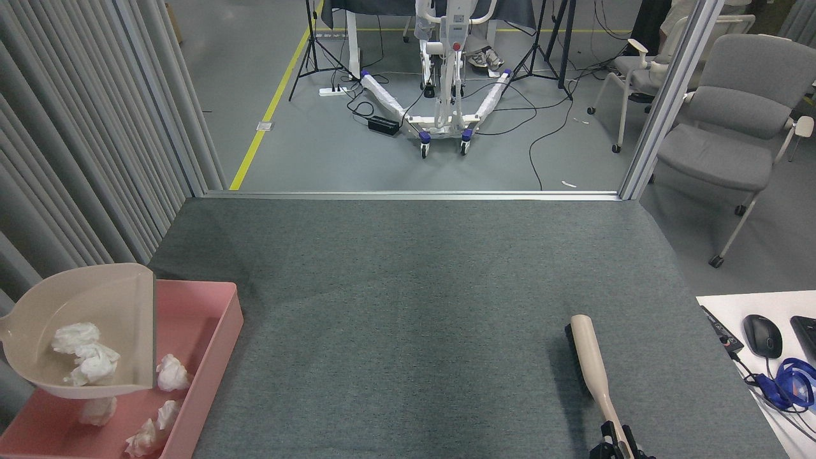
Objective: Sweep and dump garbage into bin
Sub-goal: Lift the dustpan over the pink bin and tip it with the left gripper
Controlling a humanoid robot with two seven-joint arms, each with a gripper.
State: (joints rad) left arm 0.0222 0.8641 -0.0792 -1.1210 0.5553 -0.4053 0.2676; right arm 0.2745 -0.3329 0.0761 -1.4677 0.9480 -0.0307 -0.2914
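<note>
White crumpled garbage (86, 357) over pink bin (210, 322)

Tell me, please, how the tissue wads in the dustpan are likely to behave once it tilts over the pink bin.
The tissue wads look crumpled and airy, so probably very light. Their ragged folds may snag, so they would likely tumble rather than slide off the smooth dustpan into the bin.

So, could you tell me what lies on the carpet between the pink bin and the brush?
Nothing: in the head view the grey carpet is bare between the bin and the brush.
</note>
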